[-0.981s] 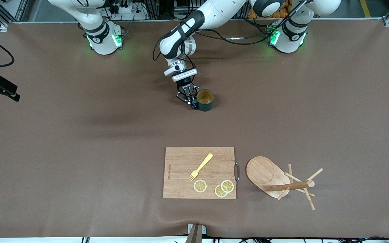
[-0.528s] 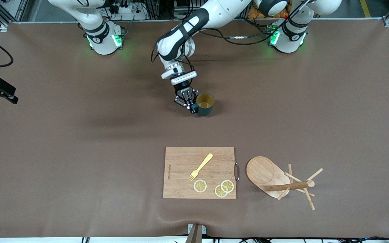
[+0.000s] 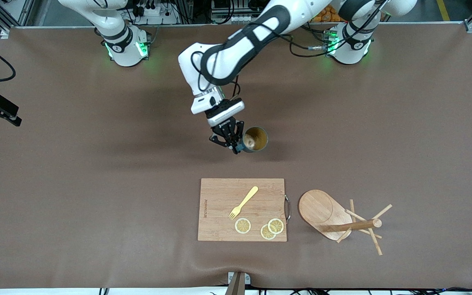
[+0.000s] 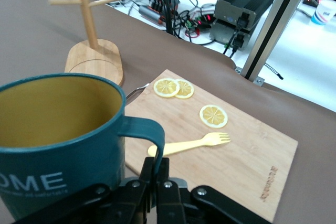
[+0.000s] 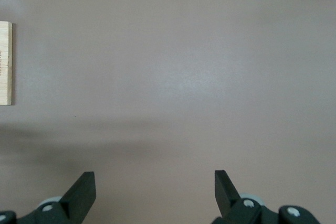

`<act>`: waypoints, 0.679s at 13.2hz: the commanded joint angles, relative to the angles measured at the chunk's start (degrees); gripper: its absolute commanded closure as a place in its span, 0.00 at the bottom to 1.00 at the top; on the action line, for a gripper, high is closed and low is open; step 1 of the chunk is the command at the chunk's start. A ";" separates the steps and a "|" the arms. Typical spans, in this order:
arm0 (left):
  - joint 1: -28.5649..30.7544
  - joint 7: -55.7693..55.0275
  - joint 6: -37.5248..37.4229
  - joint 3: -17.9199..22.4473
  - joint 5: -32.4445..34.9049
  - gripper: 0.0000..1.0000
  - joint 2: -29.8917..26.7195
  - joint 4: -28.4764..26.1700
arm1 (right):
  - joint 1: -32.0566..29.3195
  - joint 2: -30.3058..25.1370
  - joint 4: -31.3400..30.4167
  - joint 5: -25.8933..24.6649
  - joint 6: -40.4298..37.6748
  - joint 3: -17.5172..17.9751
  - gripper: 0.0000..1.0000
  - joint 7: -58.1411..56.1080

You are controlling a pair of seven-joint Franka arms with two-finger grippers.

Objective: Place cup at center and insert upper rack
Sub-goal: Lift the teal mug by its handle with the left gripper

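Clearly the cup-carrying step is in hand: the left gripper (image 3: 236, 144) is clamped on the handle of the cup (image 3: 255, 139) and holds it in the air over bare table (image 3: 96, 164), short of the cutting board (image 3: 242, 209). Next it must set the cup down upright — then release. Beside the cutting board the upper rack (image 3: 342, 219) stands upright, untouched. The right gripper (image 5: 152, 195) waits, spread wide.

Fork (image 3: 243, 202) on cutting board (image 3: 219, 221), upper rack (image 3: 334, 217) beside.
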 commanded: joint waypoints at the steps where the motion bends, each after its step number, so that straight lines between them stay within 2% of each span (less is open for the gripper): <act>1: 5.35 9.80 3.06 -0.96 -11.45 1.00 -5.58 0.87 | -0.41 0.59 1.45 -0.17 -0.49 0.31 0.00 0.01; 2: 7.20 10.61 3.41 -0.96 -18.38 1.00 -6.46 2.20 | -0.50 0.76 1.46 -0.17 -0.49 0.31 0.00 0.01; 3: 9.39 10.53 4.46 -0.78 -21.67 1.00 -7.69 2.21 | -0.50 0.76 1.37 -0.17 -0.58 0.22 0.00 0.01; 5: 13.79 9.48 7.44 -0.87 -24.85 1.00 -8.58 2.21 | -0.41 0.59 1.46 -0.17 -0.58 0.22 0.00 0.01; 9: 22.76 7.28 10.79 -0.78 -35.66 1.00 -10.34 2.04 | -0.50 0.59 1.37 -0.17 -0.67 0.22 0.00 0.01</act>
